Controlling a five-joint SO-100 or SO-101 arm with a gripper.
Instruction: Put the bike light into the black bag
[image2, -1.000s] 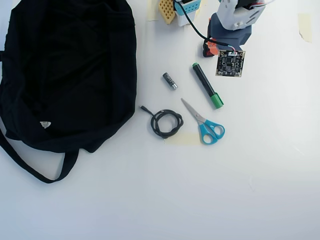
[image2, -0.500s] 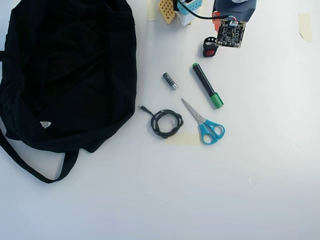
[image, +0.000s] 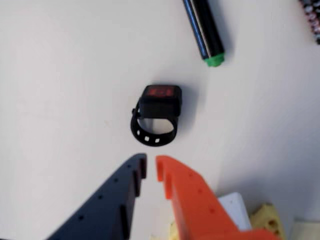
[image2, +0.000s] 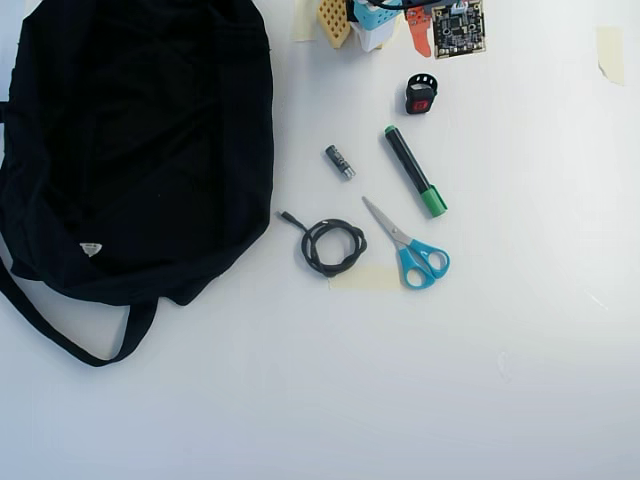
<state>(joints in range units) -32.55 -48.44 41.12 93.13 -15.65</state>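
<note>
The bike light (image: 160, 105) is a small black block with a red face and a loop strap. It lies on the white table just ahead of my gripper (image: 151, 167), apart from it. The black and orange fingertips stand almost together, holding nothing. In the overhead view the bike light (image2: 421, 95) lies near the top edge, just below my gripper (image2: 418, 42). The black bag (image2: 130, 140) fills the upper left, far to the left of the light, with its strap trailing toward the bottom left.
A black marker with a green cap (image: 205, 30) lies beyond the light; overhead it (image2: 415, 170) lies below the light. A small battery (image2: 339, 161) and a coiled black cable (image2: 333, 247) lie between light and bag, and blue-handled scissors overhead below the marker.
</note>
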